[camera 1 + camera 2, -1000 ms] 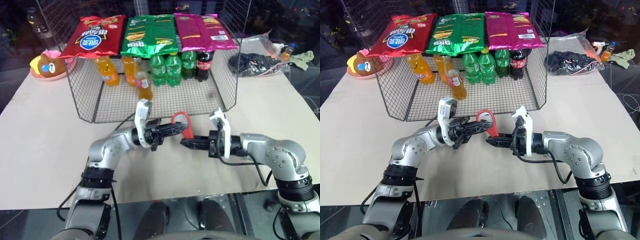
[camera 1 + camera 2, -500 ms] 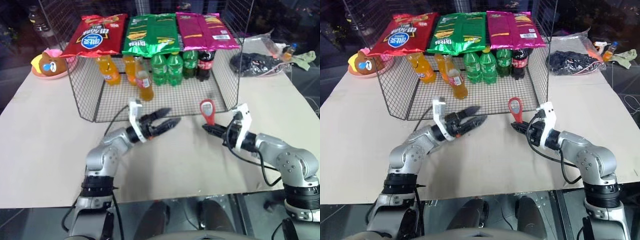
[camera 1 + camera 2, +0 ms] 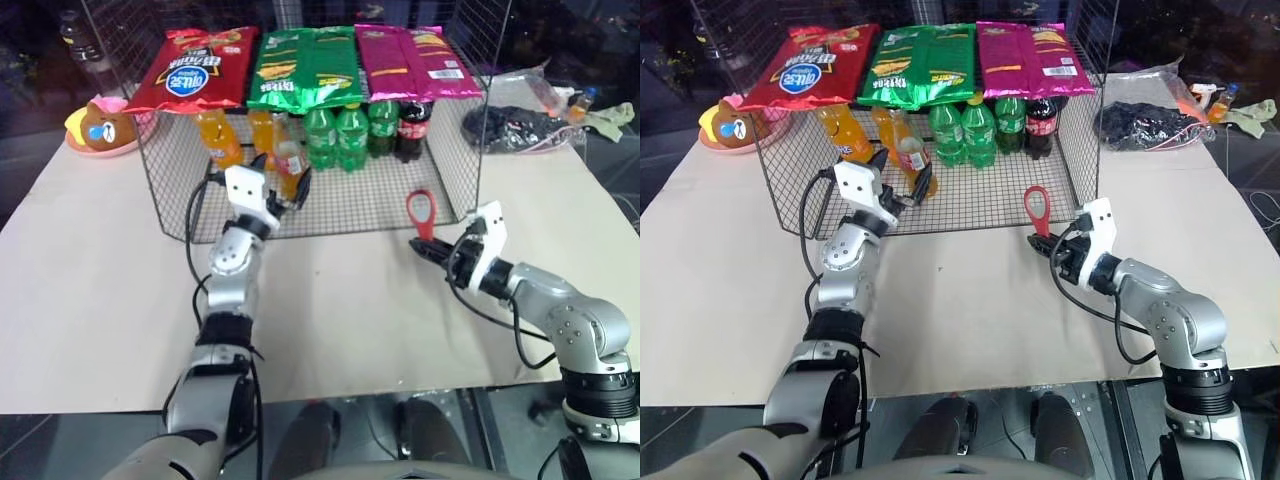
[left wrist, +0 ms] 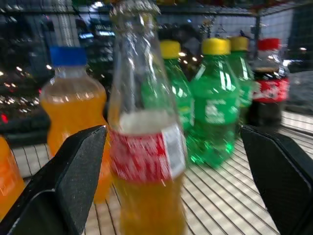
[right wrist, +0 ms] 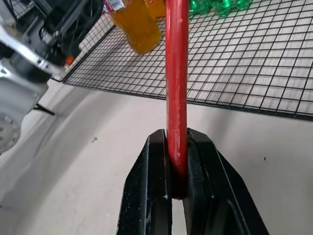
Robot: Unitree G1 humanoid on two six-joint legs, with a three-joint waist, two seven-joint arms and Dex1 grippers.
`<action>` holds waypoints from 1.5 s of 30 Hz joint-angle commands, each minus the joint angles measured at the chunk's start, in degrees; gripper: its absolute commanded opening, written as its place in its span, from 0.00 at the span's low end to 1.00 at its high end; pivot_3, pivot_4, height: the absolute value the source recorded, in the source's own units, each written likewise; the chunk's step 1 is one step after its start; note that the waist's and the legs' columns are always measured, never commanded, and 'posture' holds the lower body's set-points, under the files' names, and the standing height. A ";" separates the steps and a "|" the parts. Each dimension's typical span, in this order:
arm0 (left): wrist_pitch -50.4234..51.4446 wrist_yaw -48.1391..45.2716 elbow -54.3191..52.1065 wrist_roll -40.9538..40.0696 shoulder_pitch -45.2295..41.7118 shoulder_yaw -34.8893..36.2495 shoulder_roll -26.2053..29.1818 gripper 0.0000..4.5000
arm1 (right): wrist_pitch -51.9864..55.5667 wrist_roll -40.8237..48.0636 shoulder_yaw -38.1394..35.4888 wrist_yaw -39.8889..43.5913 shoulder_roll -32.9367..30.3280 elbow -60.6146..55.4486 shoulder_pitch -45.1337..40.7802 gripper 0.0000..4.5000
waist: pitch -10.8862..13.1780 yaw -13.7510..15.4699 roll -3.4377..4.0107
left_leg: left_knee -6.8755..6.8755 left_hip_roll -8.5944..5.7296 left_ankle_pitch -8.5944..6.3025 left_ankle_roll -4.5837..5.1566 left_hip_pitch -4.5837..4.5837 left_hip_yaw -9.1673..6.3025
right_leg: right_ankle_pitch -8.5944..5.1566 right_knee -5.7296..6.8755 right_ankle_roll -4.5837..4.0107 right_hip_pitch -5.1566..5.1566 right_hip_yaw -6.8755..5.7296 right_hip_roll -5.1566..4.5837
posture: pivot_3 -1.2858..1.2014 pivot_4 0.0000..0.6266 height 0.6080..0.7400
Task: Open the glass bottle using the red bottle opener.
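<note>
Nearest, over the beige counter, the right gripper is clamped tight on the short handle of the small flat red bottle opener. The opener stands upright, ring head uppermost, just in front of the black wire mesh rack; its handle end is hidden between the fingers. Farther in, the left gripper is spread wide on either side of the small clear glass bottle of orange drink, holding nothing. The bottle stands upright on the rack floor, its long neck pointing up; its base is cut off in the left wrist view. Behind it stand green plastic bottles.
</note>
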 commanded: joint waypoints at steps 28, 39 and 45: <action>-5.67 3.14 31.50 2.17 -19.64 1.72 1.30 0.62 | -11.11 -8.31 4.18 0.68 3.04 -2.89 -0.11 0.00 | 0.00 -0.42 0.00 | 0.03 -0.20 0.01 0.00 -0.03 -0.10 | 0.00 0.06 0.00 -0.03 -0.09 0.01 | 0.52 0.24 1.00; 0.07 -9.74 6.56 -4.31 -7.14 -0.57 -1.31 0.62 | -12.44 -9.30 0.80 1.60 0.69 -1.10 -0.54 0.00 | 0.00 -0.47 0.00 | 0.04 -0.08 0.01 -0.01 -0.10 -0.12 | 0.00 0.04 0.00 -0.07 -0.08 -0.02 | 0.52 0.24 1.00; 16.59 -17.54 -21.29 -9.50 7.45 -6.58 0.26 0.62 | -14.83 -9.99 -2.71 1.70 -1.13 1.64 -2.08 0.00 | 0.00 -1.19 0.01 | 0.02 0.03 0.01 -0.01 -0.09 -0.11 | 0.00 0.05 0.00 -0.07 -0.04 0.00 | 0.52 0.24 1.00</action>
